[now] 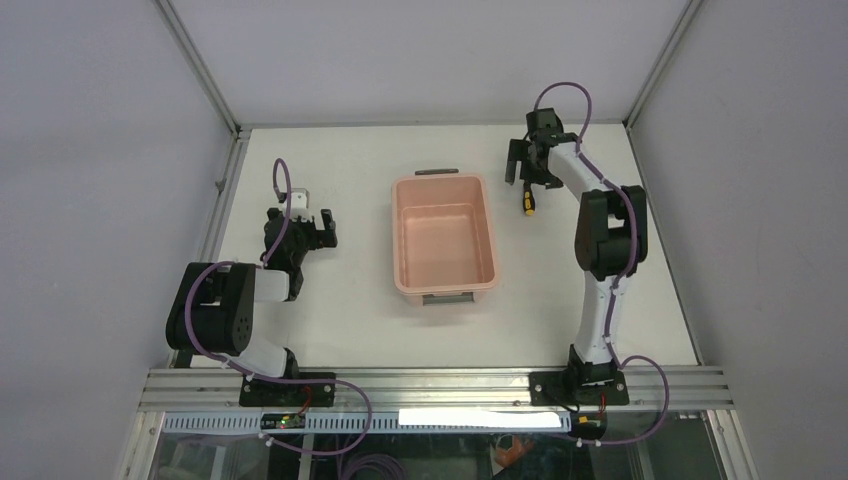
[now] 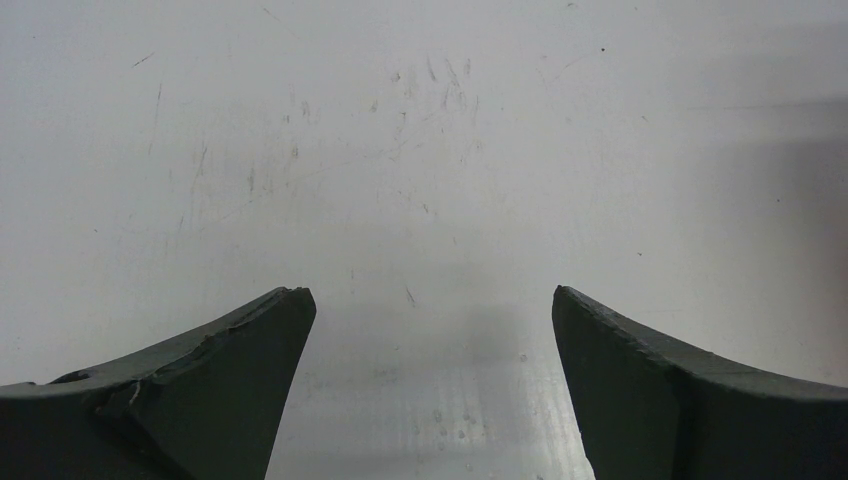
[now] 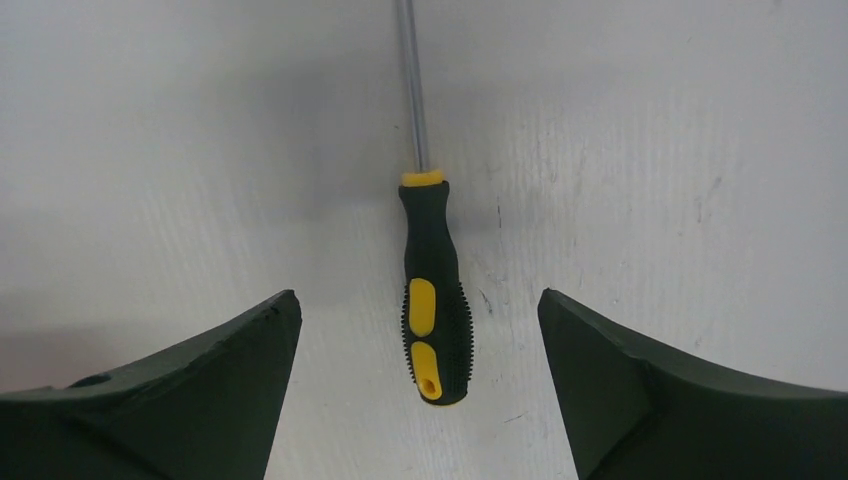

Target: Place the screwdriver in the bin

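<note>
Right pincer [image 3: 417,296], jaws wide, over screwdriver [image 3: 431,262] lying flat on table [image 1: 330,300] right of bin [image 1: 397,240], handle betw. jaws; risk: slim handle rolls or slips if pinched off-centre.

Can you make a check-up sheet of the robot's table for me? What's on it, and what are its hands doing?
Surface: white table, lightly scratched.
Job's things: pink bin upright and empty; screwdriver lies flat on the table to its right.
Clutter: nothing seen.
Hands: left hand open over bare table; right hand open, fingers either side of the screwdriver's handle, not gripping.
Cables: purple cables loop along both arms.
Surroundings: grey walls, metal frame rail.
</note>
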You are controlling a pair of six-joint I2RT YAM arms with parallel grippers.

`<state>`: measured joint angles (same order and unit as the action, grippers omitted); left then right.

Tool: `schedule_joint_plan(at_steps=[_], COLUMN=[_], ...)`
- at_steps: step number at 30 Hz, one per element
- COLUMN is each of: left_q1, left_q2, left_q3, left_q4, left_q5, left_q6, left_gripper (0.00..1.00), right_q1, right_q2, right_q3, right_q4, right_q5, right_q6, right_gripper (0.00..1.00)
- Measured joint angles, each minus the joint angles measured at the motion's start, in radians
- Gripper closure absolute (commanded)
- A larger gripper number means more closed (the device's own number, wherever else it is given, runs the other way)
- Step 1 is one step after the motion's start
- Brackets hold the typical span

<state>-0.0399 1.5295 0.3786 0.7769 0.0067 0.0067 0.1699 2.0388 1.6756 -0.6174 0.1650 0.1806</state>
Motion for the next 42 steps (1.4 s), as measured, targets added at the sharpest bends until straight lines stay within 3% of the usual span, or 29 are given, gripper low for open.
schedule_joint_plan(at_steps=[6, 11, 13, 22, 30, 36, 42], left_q1=[0.000, 0.000, 0.000, 0.000, 0.000, 0.000, 0.000], left_q2=[0.000, 0.000, 0.000, 0.000, 0.000, 0.000, 0.000], left_q3=[0.000, 0.000, 0.000, 0.000, 0.000, 0.000, 0.000], left_q4=[0.000, 0.000, 0.000, 0.000, 0.000, 0.000, 0.000], left_q5=[0.000, 0.000, 0.000, 0.000, 0.000, 0.000, 0.000], left_q6=[0.000, 0.000, 0.000, 0.000, 0.000, 0.000, 0.000], left_gripper=[0.01, 0.01, 0.01, 0.01, 0.01, 0.01, 0.01], right_q1=[-0.018, -0.023, -0.023, -0.022, 0.019, 0.137, 0.346], right_q2=[0.135, 0.157, 0.158, 0.147, -0.055, -0.217, -0.356], right_q3=[0.048, 0.065, 0.072, 0.148, 0.201, 0.264, 0.246], right_q4=[-0.081, -0.115, -0.124, -0.259, -0.423, -0.499, -0.485], right_q5=[-0.023, -0.040, -0.035, -0.021, 0.075, 0.129, 0.126], right_q6=[-0.005, 0.011, 0.013, 0.009, 0.020, 0.069, 0.117], right_gripper=[0.35, 0.88, 0.98, 1.00, 1.00, 0.96, 0.94])
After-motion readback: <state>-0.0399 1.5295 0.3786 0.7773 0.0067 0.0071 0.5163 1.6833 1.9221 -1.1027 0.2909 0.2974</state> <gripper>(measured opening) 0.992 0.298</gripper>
